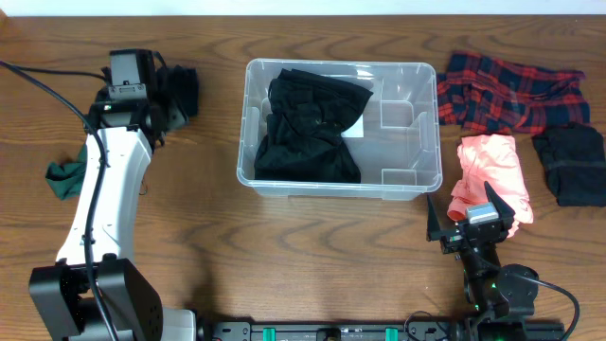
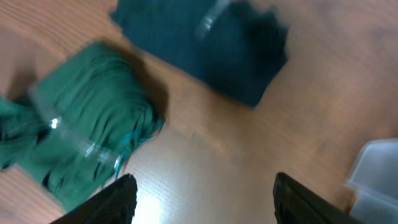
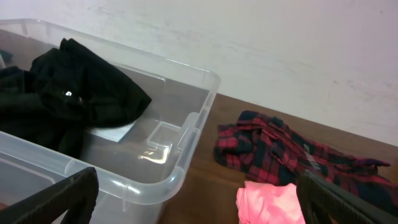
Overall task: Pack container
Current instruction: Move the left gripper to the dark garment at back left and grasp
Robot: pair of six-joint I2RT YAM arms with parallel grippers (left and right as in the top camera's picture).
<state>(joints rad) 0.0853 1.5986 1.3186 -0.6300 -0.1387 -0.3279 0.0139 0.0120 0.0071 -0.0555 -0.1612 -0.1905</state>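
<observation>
The clear container [image 1: 407, 142] sits mid-table with a black garment [image 1: 308, 128] bunched in its left half. Its corner also shows in the left wrist view [image 2: 376, 174] and its near rim in the right wrist view [image 3: 155, 180]. My left gripper [image 1: 180, 90] is far left of the container, beside a dark cloth [image 2: 211, 46] and a green cloth [image 2: 81, 130]. It is open [image 2: 202, 199], with only bare wood between its fingers. My right gripper [image 1: 469, 220] stands open [image 3: 199, 205] near the front right, holding nothing.
Right of the container lie a red plaid garment [image 1: 507, 90], a pink garment [image 1: 492, 175] and a dark folded garment [image 1: 571, 161]. A green cloth [image 1: 64, 178] lies at the left edge by the left arm. The left wrist view is blurred.
</observation>
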